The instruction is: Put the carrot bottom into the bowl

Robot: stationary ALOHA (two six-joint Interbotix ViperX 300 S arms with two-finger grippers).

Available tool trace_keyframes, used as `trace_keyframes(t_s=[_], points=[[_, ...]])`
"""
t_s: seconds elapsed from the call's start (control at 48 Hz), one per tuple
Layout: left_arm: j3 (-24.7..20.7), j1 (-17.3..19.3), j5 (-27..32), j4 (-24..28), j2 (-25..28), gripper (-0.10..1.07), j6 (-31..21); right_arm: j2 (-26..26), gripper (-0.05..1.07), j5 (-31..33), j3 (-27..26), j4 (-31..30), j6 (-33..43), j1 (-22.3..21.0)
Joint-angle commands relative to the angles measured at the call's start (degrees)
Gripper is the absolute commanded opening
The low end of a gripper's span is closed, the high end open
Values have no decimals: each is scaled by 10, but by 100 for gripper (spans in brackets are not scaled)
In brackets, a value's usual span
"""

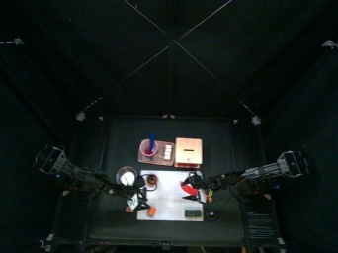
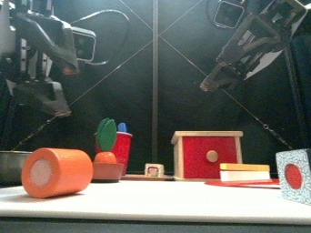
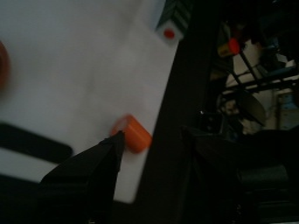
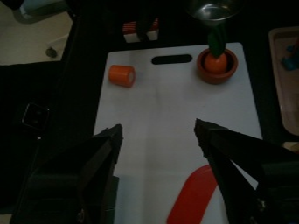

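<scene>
The carrot bottom (image 2: 55,171), a stubby orange chunk, lies on its side on the white board (image 4: 176,114), close to the front edge. It also shows in the wrist views as an orange chunk (image 4: 121,75), and just off one jaw tip it is the same carrot bottom (image 3: 135,134). The metal bowl (image 2: 13,166) stands at the left beside the board, and from above the bowl (image 1: 126,176) lies behind my left gripper (image 1: 134,203). That left gripper (image 3: 70,147) is open and low over the board, holding nothing. My right gripper (image 4: 163,144) hangs open above the board.
A carrot top with a green stem (image 4: 214,63) sits in a brown holder on the board. A long orange-red piece (image 4: 193,197) lies under the right gripper. A red cup (image 2: 113,146), a red box (image 2: 206,155) and a pink tray (image 1: 156,150) stand behind.
</scene>
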Motion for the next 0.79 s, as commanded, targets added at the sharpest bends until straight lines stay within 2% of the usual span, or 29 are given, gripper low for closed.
trace_keyframes(t_s=[0.0, 0.271, 0.771], points=[[-18, 16, 40, -21, 22, 89, -1, 4, 96, -2, -6, 1, -1, -1], [-23, 43, 4, -51, 59, 90, -8, 27, 96, -2, -9, 0, -2, 4], [-60, 46, -5, -59, 109, 90, -21, 30, 96, -2, 0, 0, -3, 4]])
